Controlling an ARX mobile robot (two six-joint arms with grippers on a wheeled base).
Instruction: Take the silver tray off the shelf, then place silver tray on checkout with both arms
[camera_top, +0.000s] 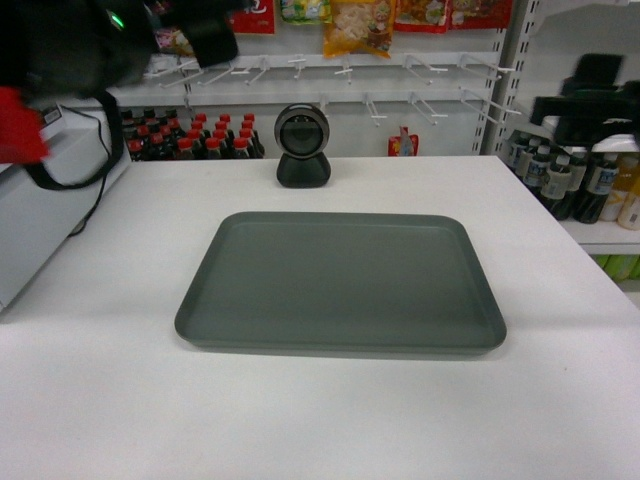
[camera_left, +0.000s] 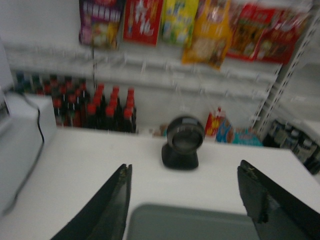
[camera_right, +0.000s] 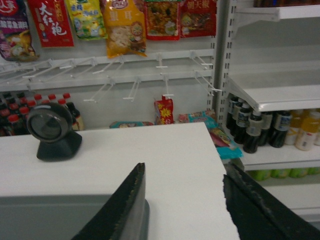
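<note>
Grey-green and matte, the flat rectangular tray lies flat on the plain white worktop — the checkout — in front of a round black scanner. Both black hands hang above it with fingers spread apart, gripping nothing: the left hand toward the tray's left side, the right hand toward its right. Glossy white shelf boards stand to the right — dark bottles beneath.
</note>
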